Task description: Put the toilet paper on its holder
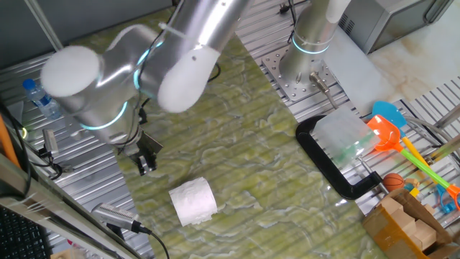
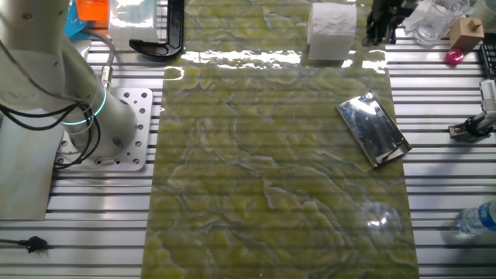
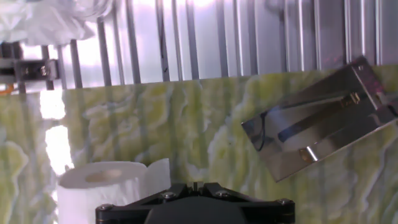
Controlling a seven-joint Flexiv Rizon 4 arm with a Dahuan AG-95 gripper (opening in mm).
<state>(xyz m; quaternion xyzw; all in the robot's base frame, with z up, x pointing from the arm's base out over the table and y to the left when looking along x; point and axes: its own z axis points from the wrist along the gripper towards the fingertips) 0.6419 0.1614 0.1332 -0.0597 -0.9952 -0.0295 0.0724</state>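
Over the green mat (image 1: 237, 165), the gripper (image 1: 146, 162) hangs beside the toilet paper (image 1: 192, 201).

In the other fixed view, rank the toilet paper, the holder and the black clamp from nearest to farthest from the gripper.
1. toilet paper, just left of the gripper.
2. holder, lower on the mat.
3. black clamp, far left along the top edge.
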